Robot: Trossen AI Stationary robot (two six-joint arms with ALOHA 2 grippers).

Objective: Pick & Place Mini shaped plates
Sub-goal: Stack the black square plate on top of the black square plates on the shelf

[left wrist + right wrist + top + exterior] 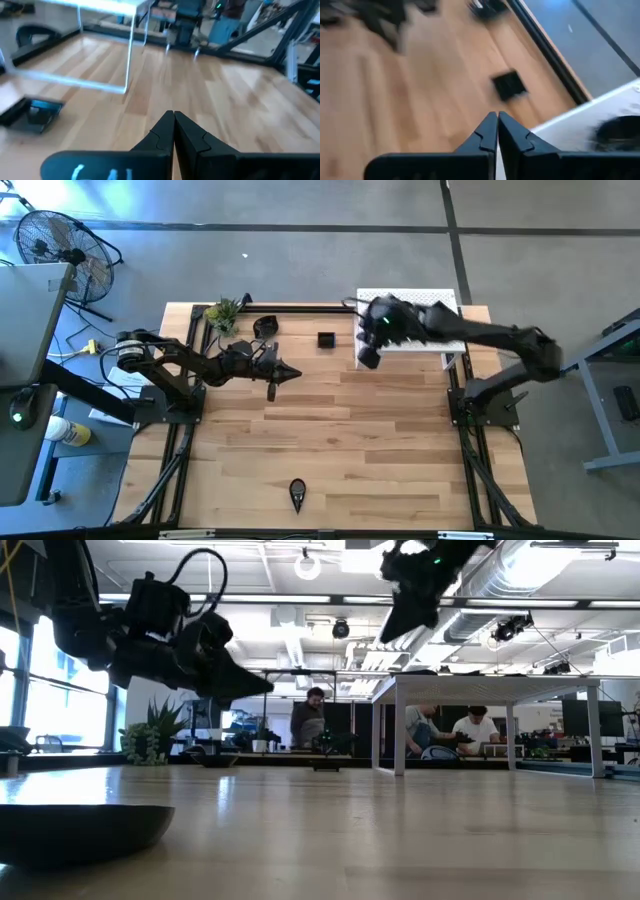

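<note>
Three mini shaped plates show on the table. A square one (pixel 325 339) (pixel 509 85) lies flat near the far edge, a rounded one (pixel 265 326) sits beside the plant, and a teardrop one (pixel 297 495) (pixel 80 830) rests near the near edge. Another dark dish (pixel 620 132) lies on the white platform. My left gripper (pixel 290 375) (pixel 173 120) hovers shut and empty above the table's left-centre. My right gripper (pixel 368 358) (pixel 497 117) hangs shut and empty over the platform's left edge, right of the square plate.
The white perforated platform (pixel 440 305) stands on legs at the far right of the table, partly under my right arm. A small green plant (pixel 225 313) sits at the far left corner. Bare wood lies across the table's middle (pixel 370 450). People sit in the room behind.
</note>
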